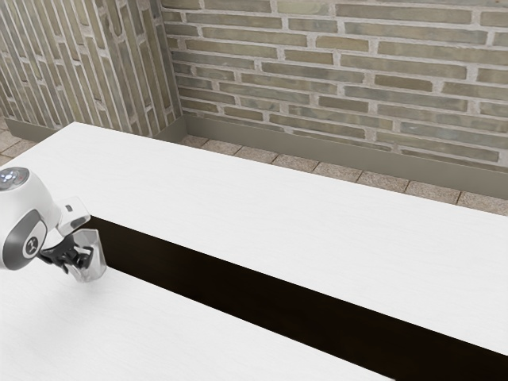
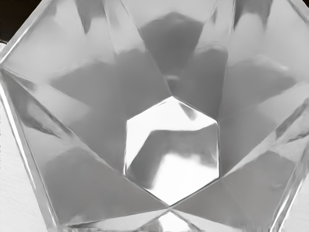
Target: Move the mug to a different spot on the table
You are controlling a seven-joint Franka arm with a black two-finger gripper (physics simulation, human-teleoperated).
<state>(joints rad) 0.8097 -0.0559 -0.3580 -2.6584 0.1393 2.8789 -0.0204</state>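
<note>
Pincer [image 1: 78,259] clamps the glassy mug [image 1: 94,255] (tilted) beside the dark gap [image 1: 262,305] splitting the white table [image 1: 278,206].

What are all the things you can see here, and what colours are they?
Clear faceted glass mug: one, see-through grey, at the exterior view's lower left, at the edge of the dark strip and right by the arm's hand.
Flat white table: one, white, spreading across most of the exterior view.
Dark strip across the table: one, black, running from beside the mug toward the exterior view's lower right.
Brick walls: two, grey-brown, meeting in a corner behind the table.
Paved floor: one strip, brownish tiles, between the table and the walls.
White and grey robot arm: one, at the exterior view's lower left edge.
</note>
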